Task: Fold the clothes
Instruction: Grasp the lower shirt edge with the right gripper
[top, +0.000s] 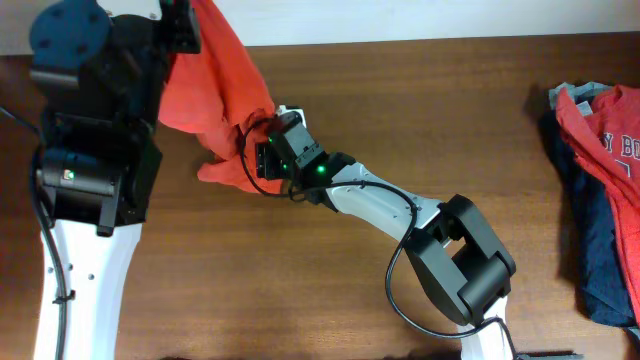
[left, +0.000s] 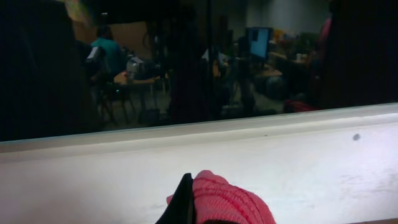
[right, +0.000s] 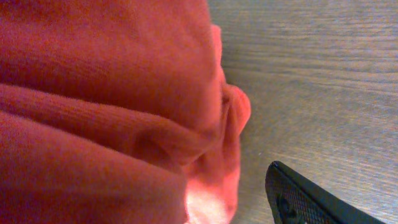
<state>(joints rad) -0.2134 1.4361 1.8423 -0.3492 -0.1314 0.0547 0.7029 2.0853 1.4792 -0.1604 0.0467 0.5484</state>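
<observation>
An orange-red T-shirt hangs bunched from my left gripper, which is raised at the table's far left edge. The shirt's lower end touches the wood. In the left wrist view that gripper is shut on a fold of the red cloth. My right gripper reaches into the lower part of the hanging shirt. In the right wrist view the right gripper is open. The shirt fills the left side and hides one finger. The other finger stands apart from the cloth.
A pile of other clothes, red over navy and grey, lies at the table's right edge. The right arm crosses the middle of the brown wooden table. The left arm's base stands at the left.
</observation>
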